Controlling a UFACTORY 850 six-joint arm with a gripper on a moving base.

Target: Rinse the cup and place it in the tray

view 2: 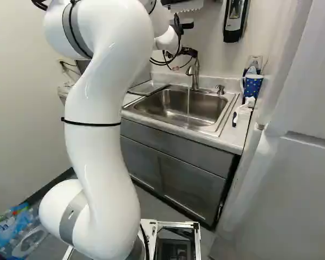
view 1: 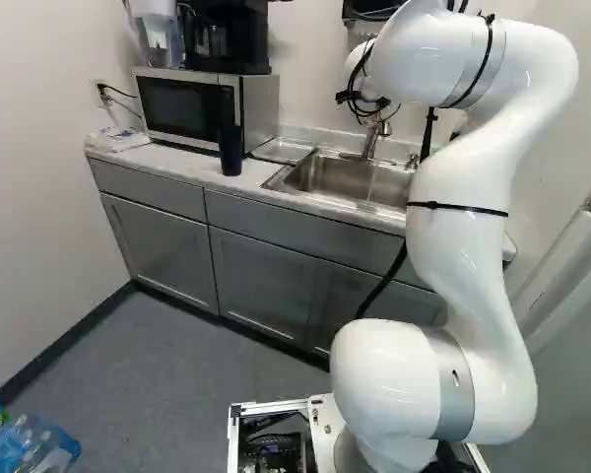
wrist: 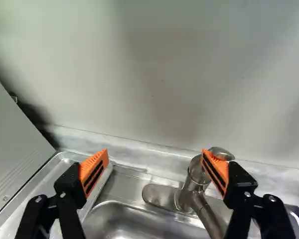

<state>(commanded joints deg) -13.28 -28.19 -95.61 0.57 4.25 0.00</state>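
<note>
The white arm (view 1: 460, 217) is nearest, rising from the bottom of the left base view, right of centre, to its upper right. A big white door (view 2: 292, 184) fills the right side of the right base view. Grey cabinets (view 1: 266, 286) run across the middle of the left base view, topped by a pale desk (view 1: 192, 168).

On the desk, a microwave (view 1: 182, 106) sits at the upper left of that view, a coffee maker (view 1: 227, 39) on top of it. The steel sink (view 2: 176, 108) is set in the desk, in the upper middle of the right base view, with the metal tray (view 1: 284, 150) between it and the microwave. The end effector (view 2: 184, 59) is up near the faucet (view 2: 195, 73), its fingers spread wide with nothing pinched between them. In the wrist view, one orange pad (wrist: 94, 172) is over the tray side and the other overlaps the faucet; contact there is hard to judge. A thin stream of water (view 2: 188, 103) falls from the faucet into the sink.

A black cup (view 1: 230, 151) stands upright on the desk in front of the microwave. A blue dotted mug (view 2: 252, 85) is right of the sink, at the upper right of the right base view, with a small brush (view 2: 241, 112) just in front. I can't tell which is the cup to rinse; neither is in the tray.
</note>
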